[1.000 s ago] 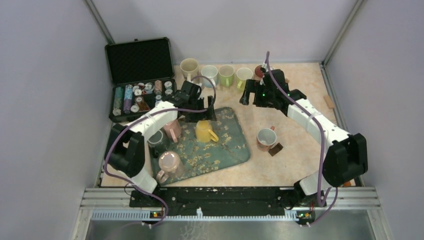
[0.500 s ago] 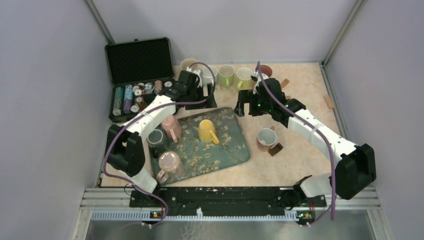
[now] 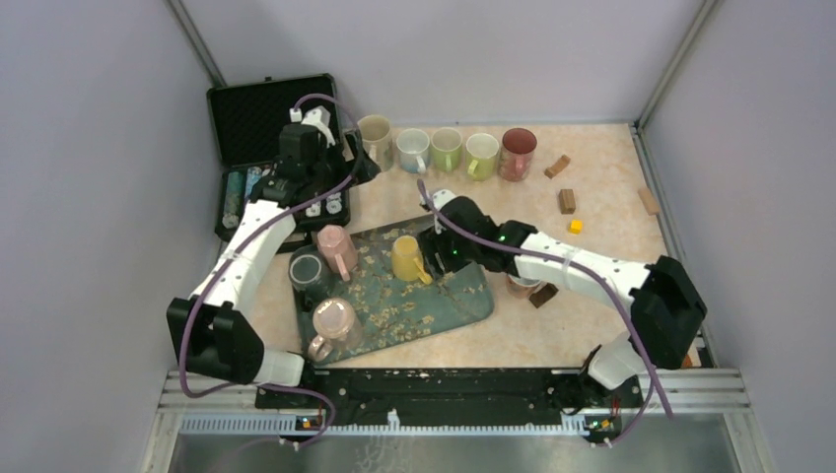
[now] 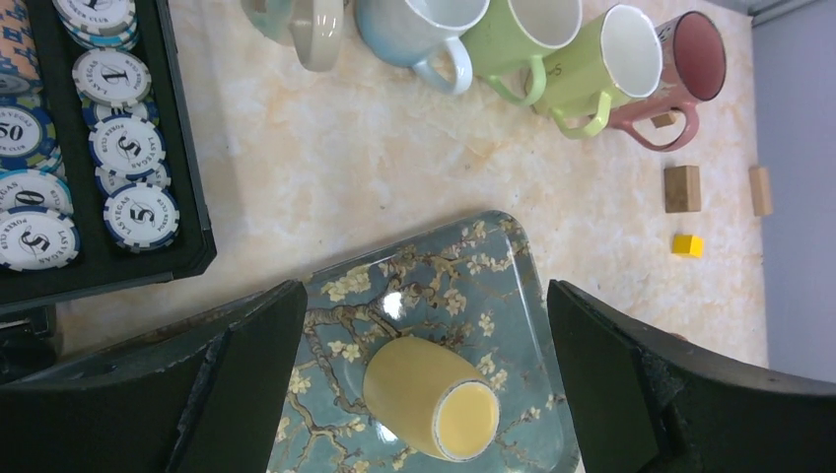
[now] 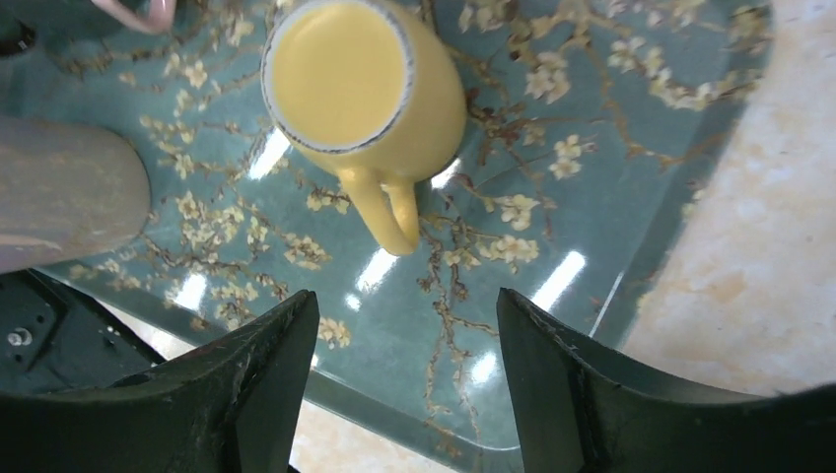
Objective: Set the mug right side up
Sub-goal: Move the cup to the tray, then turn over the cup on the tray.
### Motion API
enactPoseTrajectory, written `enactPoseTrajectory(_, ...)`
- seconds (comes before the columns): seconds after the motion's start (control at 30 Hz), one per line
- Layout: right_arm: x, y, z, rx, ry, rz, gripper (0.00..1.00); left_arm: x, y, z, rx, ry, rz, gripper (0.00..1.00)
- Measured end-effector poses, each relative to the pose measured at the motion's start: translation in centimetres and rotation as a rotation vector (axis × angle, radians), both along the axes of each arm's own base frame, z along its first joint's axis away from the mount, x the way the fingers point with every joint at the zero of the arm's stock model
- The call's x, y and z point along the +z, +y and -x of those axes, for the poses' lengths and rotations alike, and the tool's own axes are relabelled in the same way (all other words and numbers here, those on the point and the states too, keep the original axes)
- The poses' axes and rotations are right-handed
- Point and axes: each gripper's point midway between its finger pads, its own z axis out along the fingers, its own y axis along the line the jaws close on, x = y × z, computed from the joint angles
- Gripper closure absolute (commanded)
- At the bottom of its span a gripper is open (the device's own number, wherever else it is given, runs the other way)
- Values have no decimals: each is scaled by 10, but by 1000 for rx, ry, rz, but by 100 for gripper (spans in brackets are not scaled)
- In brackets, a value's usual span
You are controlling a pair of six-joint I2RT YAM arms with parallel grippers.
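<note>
The yellow mug (image 3: 404, 258) stands upside down on the blue flowered tray (image 3: 463, 296), base up, handle toward the near right. It also shows in the left wrist view (image 4: 429, 394) and the right wrist view (image 5: 365, 84). My right gripper (image 3: 430, 248) is open and empty, just to the right of the mug, low over the tray (image 5: 592, 148); in its own view the gripper (image 5: 404, 374) is short of the handle. My left gripper (image 3: 357, 166) is open and empty, raised near the case, well behind the mug, and looks down on the tray (image 4: 463, 286).
On the tray are an upside-down pink mug (image 3: 338, 248), a dark mug (image 3: 308, 273) and another pink mug (image 3: 332, 320). Several upright mugs (image 3: 447, 148) line the back. The poker chip case (image 3: 266, 118) is back left. A mug (image 3: 522, 287) and wooden blocks (image 3: 567, 200) are to the right.
My right arm swung from the back row of mugs down and left to the tray beside the yellow mug. My left arm pulled back and left toward the case.
</note>
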Motion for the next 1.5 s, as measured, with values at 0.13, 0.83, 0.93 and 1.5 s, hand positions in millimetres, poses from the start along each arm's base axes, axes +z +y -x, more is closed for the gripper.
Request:
enactPoseTrajectory(0.13, -28, 12, 12, 49, 25, 70, 40, 6, 5, 2, 6, -25, 19, 2)
enactPoseTrajectory(0.83, -57, 45, -7, 111, -7, 176, 63, -7, 31, 15, 58, -15, 63, 2)
enactPoseTrajectory(0.93, -62, 45, -7, 112, -3, 185, 64, -6, 31, 14, 56, -18, 66, 2)
enactPoseTrajectory(1.5, -74, 49, -12, 106, 1, 207, 96, -9, 25, 18, 21, -10, 86, 2)
